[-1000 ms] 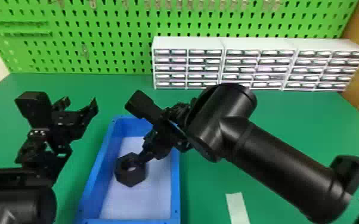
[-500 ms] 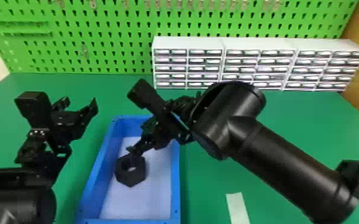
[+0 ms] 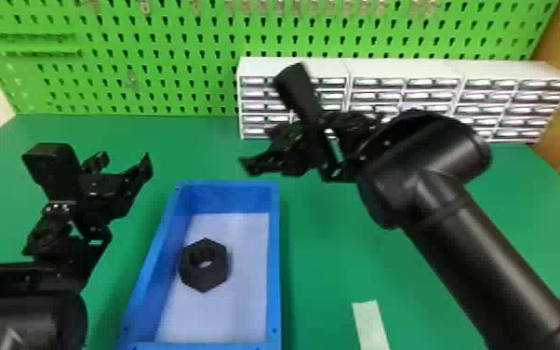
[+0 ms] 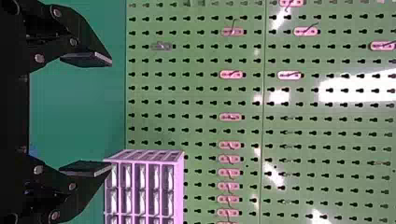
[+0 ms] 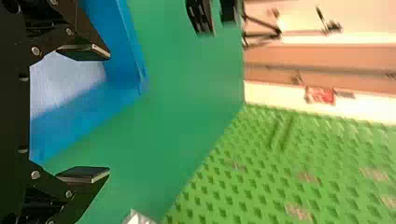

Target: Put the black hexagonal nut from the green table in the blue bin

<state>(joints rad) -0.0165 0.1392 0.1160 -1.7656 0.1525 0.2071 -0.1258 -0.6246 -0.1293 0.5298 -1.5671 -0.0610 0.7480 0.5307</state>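
While the matte hexagonal nut (image 3: pixel 203 280) lies in the blue plastic bin (image 3: pixel 274 260), the right pincer (image 3: pixel 256 149) gapes

The green table (image 3: pixel 330 270) supports the blue bin (image 3: pixel 275 260), open side up, long sides running near to far. Three white drawer units (image 3: pixel 400 68) stand side by side along the far edge; a pale strip (image 3: pixel 371 326) lies flat, right of the bin, apart from it.
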